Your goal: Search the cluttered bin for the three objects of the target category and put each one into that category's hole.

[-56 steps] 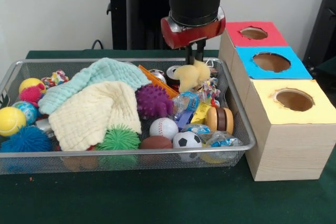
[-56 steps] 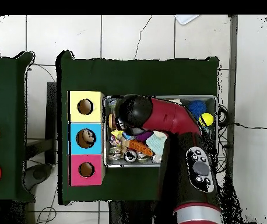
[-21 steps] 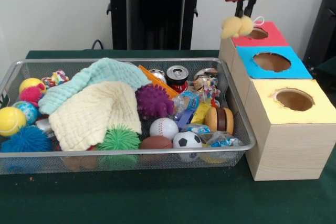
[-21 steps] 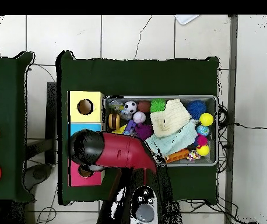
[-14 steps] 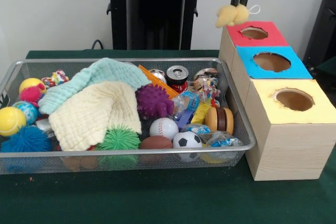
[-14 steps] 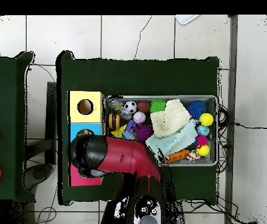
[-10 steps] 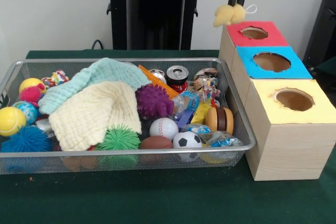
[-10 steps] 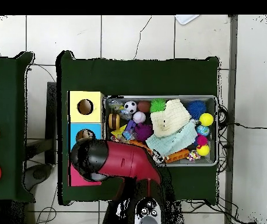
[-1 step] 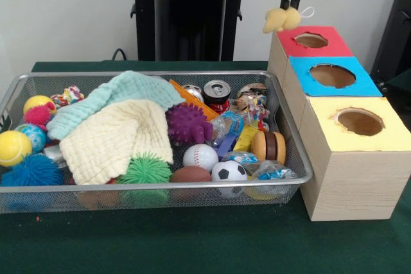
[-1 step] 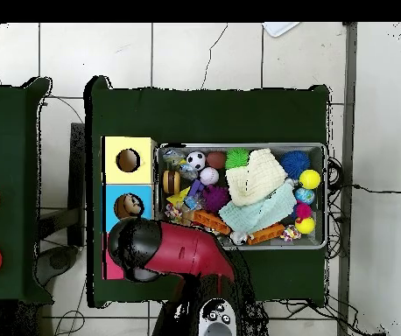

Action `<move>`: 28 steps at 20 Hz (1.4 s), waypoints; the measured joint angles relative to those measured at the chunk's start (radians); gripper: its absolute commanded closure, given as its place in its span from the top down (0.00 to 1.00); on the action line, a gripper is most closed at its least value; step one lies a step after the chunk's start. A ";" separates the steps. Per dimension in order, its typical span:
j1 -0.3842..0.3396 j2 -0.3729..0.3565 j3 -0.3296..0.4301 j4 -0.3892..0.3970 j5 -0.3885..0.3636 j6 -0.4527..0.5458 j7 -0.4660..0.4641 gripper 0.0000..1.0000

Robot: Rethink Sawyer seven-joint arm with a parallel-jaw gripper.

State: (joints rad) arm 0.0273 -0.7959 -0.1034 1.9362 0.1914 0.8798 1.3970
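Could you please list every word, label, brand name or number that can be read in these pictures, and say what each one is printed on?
None can be read.
Soda can: there is print on its side, too small to read.
Crinkly wrappers in the wire bin: coloured print, blurred.
Red, blue and yellow box tops: plain colour, no lettering.
Yellow plush toy held in the gripper: no tag text shows.

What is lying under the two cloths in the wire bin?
The cream cloth and mint cloth hide most of it. A green spiky ball pokes out at the front edge; anything else beneath is covered.
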 measured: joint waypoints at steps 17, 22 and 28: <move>0.086 0.021 0.002 0.026 0.087 -0.061 0.000 0.00; 0.083 0.057 0.006 0.026 0.099 -0.164 0.000 0.00; 0.078 0.104 0.029 0.039 0.103 -0.240 0.001 0.00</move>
State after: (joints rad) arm 0.1052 -0.6915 -0.0744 1.9752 0.2942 0.6396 1.3976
